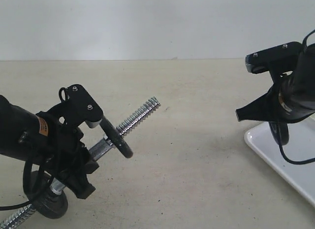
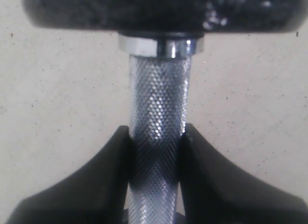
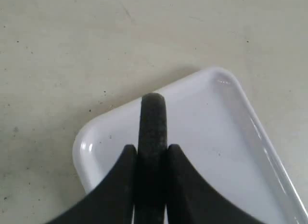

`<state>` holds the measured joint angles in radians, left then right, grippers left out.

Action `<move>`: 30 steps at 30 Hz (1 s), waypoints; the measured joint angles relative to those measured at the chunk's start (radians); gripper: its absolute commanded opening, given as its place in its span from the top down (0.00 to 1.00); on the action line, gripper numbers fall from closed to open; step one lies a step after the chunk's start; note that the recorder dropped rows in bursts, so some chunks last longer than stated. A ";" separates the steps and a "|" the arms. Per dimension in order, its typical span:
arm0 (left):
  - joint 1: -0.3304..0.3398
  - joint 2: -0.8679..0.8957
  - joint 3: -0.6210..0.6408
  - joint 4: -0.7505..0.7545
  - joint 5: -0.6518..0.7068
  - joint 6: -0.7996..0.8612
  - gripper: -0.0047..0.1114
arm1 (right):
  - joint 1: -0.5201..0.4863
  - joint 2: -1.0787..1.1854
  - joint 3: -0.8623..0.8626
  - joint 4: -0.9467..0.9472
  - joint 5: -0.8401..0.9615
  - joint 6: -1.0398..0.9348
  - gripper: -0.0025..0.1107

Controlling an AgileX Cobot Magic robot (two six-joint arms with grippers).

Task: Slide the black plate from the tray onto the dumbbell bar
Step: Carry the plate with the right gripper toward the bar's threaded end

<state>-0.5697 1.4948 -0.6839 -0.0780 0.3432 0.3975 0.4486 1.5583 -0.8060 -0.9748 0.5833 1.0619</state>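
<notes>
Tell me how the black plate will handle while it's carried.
Probably heavy for its size: the black plate looks thick, grainy and metallic. Pinched across its faces by the right gripper, it may pivot between the jaws. That rough rim likely resists slipping.

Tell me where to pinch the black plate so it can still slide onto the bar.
At the outer rim, coming edge-on, a finger on each flat face, as the right gripper holds the black plate over the tray. It is thin and flat, so that grip likely keeps the middle clear for the bar.
</notes>
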 measured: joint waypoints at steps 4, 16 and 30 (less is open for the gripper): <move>0.000 0.000 0.000 0.000 0.000 0.020 0.92 | 0.000 0.000 -0.030 0.018 0.013 -0.067 0.98; 0.000 0.004 0.000 0.000 0.000 0.109 0.92 | 0.000 0.000 -0.174 0.149 0.069 -0.329 0.98; 0.000 0.096 -0.002 0.002 -0.086 0.147 0.92 | 0.017 0.000 -0.260 0.381 0.150 -0.622 0.98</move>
<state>-0.5697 1.5910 -0.6857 -0.0762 0.2570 0.5443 0.4659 1.5582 -1.0660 -0.5940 0.7336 0.4395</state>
